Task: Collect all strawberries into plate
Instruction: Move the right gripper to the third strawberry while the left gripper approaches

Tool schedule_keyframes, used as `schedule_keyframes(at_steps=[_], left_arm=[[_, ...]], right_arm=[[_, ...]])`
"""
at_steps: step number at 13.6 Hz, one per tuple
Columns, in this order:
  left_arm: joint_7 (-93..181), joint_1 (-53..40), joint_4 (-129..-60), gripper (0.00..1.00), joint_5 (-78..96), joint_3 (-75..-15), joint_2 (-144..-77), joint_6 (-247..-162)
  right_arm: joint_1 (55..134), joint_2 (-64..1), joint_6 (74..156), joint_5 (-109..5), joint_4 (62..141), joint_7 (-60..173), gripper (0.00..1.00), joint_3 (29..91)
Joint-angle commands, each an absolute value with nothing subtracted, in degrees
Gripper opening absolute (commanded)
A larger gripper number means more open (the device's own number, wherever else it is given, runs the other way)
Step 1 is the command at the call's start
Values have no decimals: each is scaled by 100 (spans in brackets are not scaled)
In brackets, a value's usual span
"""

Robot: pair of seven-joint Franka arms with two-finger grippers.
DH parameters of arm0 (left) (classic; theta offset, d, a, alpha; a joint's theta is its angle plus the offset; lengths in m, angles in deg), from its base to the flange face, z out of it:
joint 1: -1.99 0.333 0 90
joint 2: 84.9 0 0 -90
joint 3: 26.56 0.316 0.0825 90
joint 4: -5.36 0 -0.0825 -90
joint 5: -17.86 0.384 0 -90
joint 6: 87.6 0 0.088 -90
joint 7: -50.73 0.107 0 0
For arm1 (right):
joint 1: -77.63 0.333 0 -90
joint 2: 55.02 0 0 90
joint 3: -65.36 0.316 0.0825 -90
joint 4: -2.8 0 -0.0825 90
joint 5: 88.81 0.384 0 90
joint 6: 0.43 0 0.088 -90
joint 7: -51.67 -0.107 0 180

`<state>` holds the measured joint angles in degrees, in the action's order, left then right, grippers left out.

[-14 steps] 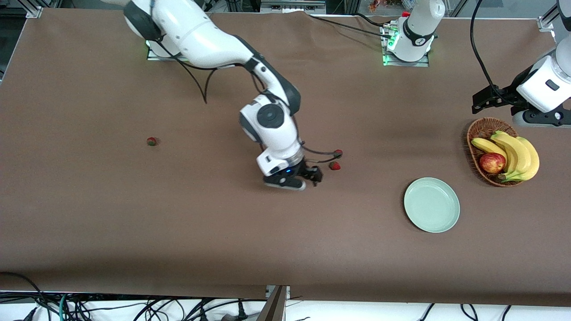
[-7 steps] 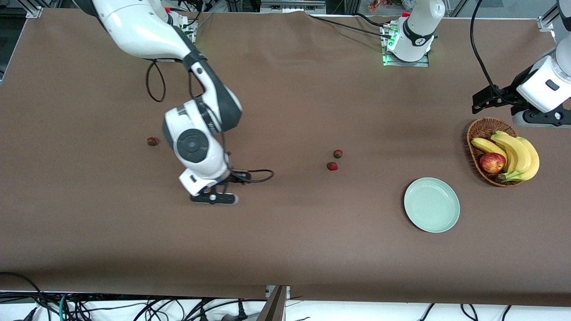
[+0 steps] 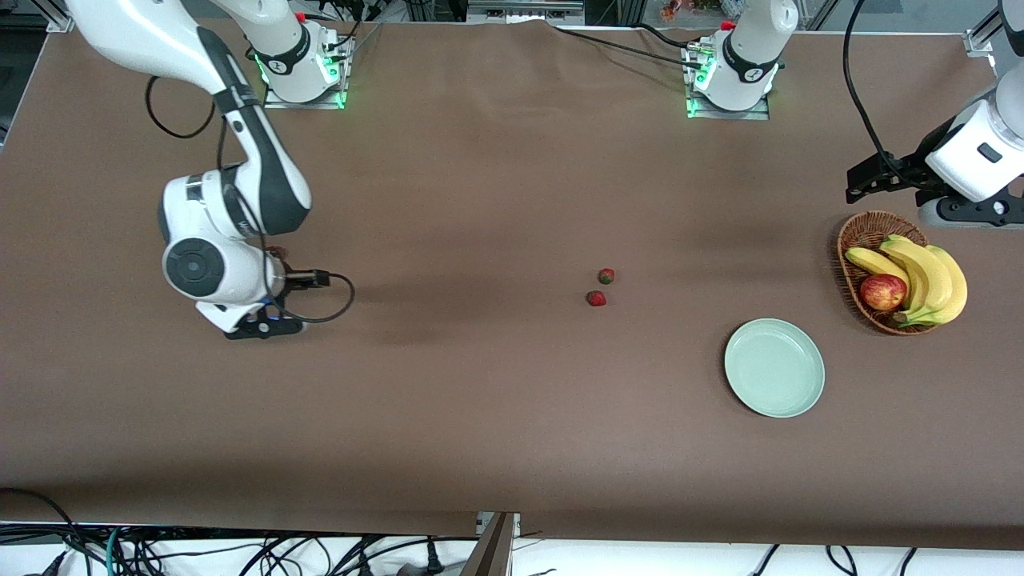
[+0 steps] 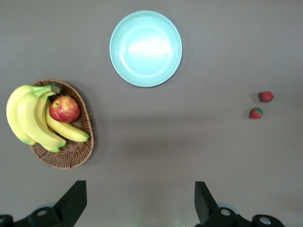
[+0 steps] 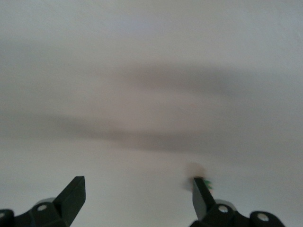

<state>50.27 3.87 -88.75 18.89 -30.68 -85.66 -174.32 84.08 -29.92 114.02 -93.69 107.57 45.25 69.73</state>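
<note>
On the desk (image 3: 496, 400), two strawberries (image 3: 596, 298) are found near the middle, orientation too small to tell; a third (image 3: 274, 251) is largely hidden beside the right gripper (image 3: 264, 326), whose jaws are spread wide and empty. The plate (image 3: 774, 367) is set toward the left arm's end, near a wicker basket (image 3: 850, 248) of bananas (image 3: 928, 276) and an apple (image 3: 882, 292). The left gripper (image 4: 137, 208) is held wide open over the basket's end, waiting.

Brown table (image 3: 480, 416); pale mint-green plate (image 3: 774, 368); red strawberries (image 3: 596, 298) with green caps; brown wicker basket (image 3: 850, 248); yellow bananas (image 3: 932, 276); red-yellow apple (image 3: 882, 292).
</note>
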Motion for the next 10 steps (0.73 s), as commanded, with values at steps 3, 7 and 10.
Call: schedule_keyframes(at_steps=[3, 7, 10], left_arm=[[5073, 313, -8816, 100, 1742, -3533, -9427, -17354], [4977, 313, -9087, 100, 1689, -4420, -10526, -19047], [4285, 95, -10471, 100, 1741, -4904, -10652, -21442]], right_arm=[[7921, -3718, 13233, -9698, 12899, 5227, 100, 6845], [7886, -3709, 13474, -9698, 13278, 5624, 100, 6641], [7877, -3701, 13703, -9698, 13455, 5624, 100, 6632]])
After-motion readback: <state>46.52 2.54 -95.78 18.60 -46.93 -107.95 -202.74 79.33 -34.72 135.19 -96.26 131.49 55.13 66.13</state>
